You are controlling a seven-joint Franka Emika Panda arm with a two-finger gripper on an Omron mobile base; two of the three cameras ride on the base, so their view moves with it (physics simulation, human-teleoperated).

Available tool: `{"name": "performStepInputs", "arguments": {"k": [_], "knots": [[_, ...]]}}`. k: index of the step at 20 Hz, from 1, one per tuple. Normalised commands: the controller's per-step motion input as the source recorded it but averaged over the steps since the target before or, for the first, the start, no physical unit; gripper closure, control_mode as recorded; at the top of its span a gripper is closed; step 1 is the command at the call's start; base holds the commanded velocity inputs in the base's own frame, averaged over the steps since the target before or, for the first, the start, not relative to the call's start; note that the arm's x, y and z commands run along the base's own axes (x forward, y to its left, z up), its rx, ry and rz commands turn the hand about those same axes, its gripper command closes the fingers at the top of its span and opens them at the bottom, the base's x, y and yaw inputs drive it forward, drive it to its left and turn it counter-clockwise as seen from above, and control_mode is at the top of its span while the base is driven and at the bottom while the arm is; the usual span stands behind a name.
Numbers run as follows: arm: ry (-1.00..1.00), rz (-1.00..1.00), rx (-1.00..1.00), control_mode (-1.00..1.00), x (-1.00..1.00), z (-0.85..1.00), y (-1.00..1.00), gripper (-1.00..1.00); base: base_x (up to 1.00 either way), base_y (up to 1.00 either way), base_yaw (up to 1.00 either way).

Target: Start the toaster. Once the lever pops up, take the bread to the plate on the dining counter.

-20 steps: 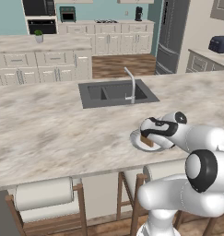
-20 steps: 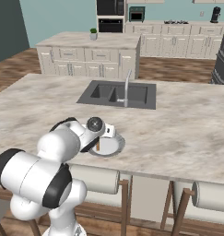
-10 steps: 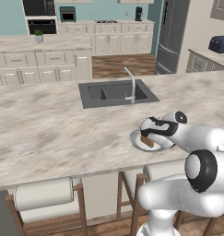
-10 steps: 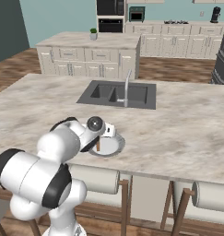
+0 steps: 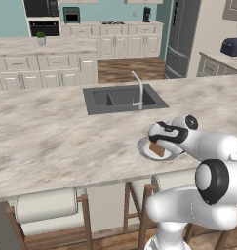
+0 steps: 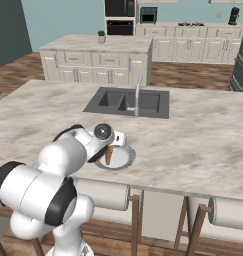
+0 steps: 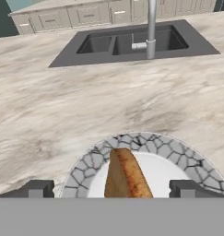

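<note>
Golden-brown bread (image 7: 126, 177) is seen standing on edge on the plate (image 7: 145, 144), framed by the spread-apart gripper (image 7: 111, 190), best withdrawn straight up to avoid toppling it.

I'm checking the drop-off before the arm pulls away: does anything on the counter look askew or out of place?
Yes: the bread isn't lying flat. It stands on edge, tilted, on the plate near the dining counter's front edge, between the open gripper's fingertips, which stand well apart from it. It may topple. Nothing looks spilled or damaged.
</note>
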Motion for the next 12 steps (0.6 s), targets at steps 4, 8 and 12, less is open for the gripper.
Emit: {"name": "performStepInputs", "arguments": {"k": [4, 8, 12], "knots": [[0.00, 0.00, 0.00, -1.00, 0.00, 0.19, 0.00, -1.00, 0.00, 0.00, 0.00], [0.00, 0.00, 0.00, -1.00, 0.00, 0.25, 0.00, -1.00, 0.00, 0.00, 0.00], [0.07, -0.03, 0.00, -1.00, 0.00, 0.44, 0.00, -1.00, 0.00, 0.00, 0.00]]}}
